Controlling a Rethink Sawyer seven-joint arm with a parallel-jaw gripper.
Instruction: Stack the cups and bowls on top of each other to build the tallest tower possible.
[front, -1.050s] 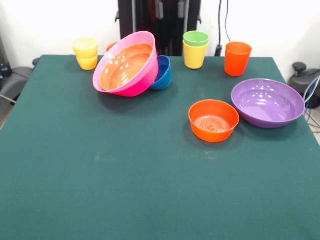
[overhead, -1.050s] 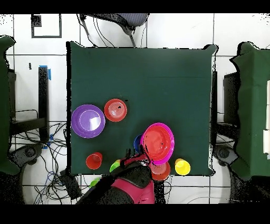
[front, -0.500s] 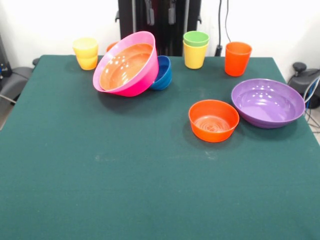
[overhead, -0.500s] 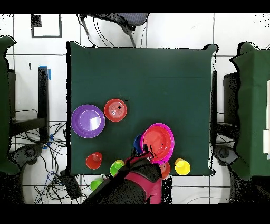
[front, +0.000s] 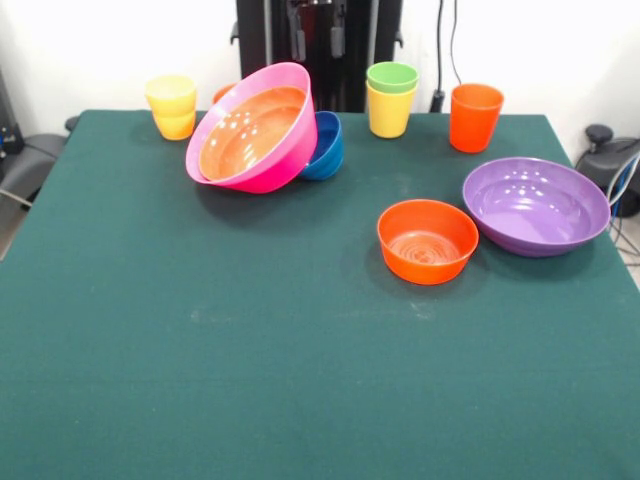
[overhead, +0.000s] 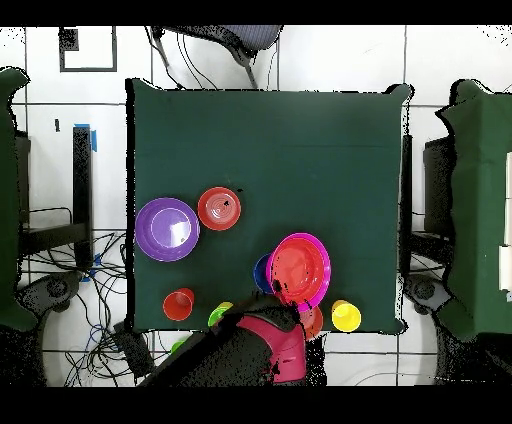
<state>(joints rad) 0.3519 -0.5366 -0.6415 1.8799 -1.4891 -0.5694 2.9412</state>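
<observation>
Gripper (front: 316, 30) at top edge, finger state unclear; pink bowl (front: 252, 128) tilted, purple bowl (front: 536, 205) unstacked, green cup in yellow cup, tower barely begun.

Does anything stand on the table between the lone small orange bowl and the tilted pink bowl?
Nothing visible does. The cloth between the small orange bowl and the pink bowl is bare in both views. The blue bowl touches the pink bowl's side, just beside that path.

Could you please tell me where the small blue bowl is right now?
In the front view the small blue bowl sits near the table's far edge, tucked against the right side of the tilted pink bowl, left of the green-on-yellow cup pair.
</observation>
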